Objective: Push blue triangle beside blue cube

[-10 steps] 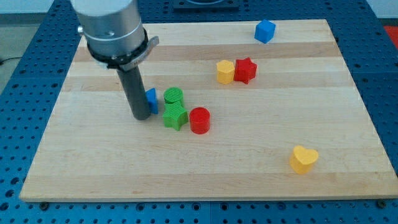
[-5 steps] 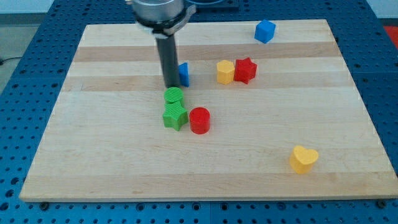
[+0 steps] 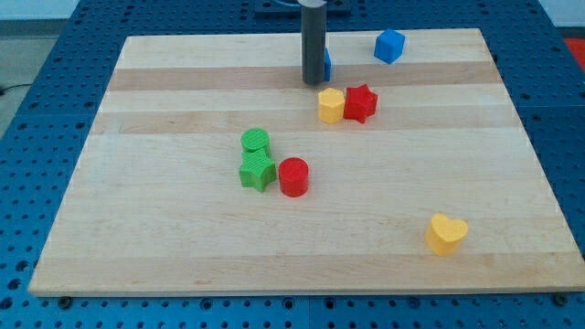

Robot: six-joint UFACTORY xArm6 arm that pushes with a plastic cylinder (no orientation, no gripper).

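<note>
The blue triangle (image 3: 326, 64) shows only as a thin blue edge behind the rod, near the view's top centre. My tip (image 3: 313, 82) rests on the board touching the triangle's left side. The blue cube (image 3: 388, 46) sits near the board's top edge, a short gap to the right of the triangle and slightly higher.
A yellow hexagon (image 3: 331, 105) and a red star (image 3: 361, 102) sit together just below my tip. A green cylinder (image 3: 256, 142), a green star (image 3: 258, 170) and a red cylinder (image 3: 293, 176) cluster mid-board. A yellow heart (image 3: 445, 234) lies at the lower right.
My tip has pushed the blue triangle from beside the green blocks up and to the right, toward the blue cube. The other blocks have not moved.
</note>
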